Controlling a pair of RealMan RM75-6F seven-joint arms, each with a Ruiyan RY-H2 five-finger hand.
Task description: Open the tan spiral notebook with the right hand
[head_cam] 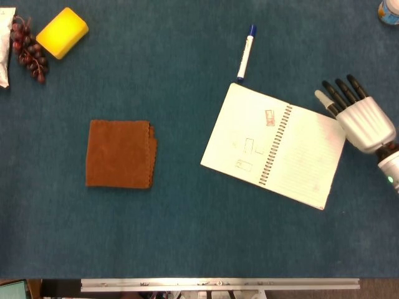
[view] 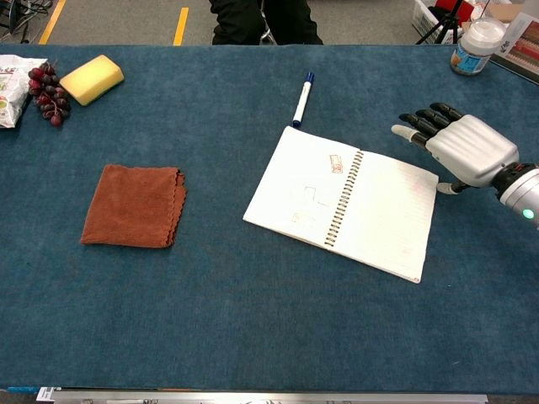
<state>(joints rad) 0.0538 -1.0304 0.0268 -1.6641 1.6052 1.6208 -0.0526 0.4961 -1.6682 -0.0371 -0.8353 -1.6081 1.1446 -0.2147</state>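
The spiral notebook [head_cam: 274, 144] [view: 341, 199] lies open and flat on the blue table, white pages up, wire spine running down its middle. Small red and grey sketches mark the left page. My right hand [head_cam: 358, 116] [view: 455, 147] hovers at the notebook's far right corner, fingers spread and pointing away from me, holding nothing. Its thumb sits close to the right page's edge; whether it touches is unclear. My left hand is in neither view.
A blue-capped marker [head_cam: 245, 53] [view: 301, 98] lies just beyond the notebook. A folded brown cloth [head_cam: 120, 154] [view: 135, 206] sits left of centre. A yellow sponge [head_cam: 62, 32], grapes [head_cam: 28, 50] and a packet occupy the far left corner; a white jar [view: 476, 46] stands far right.
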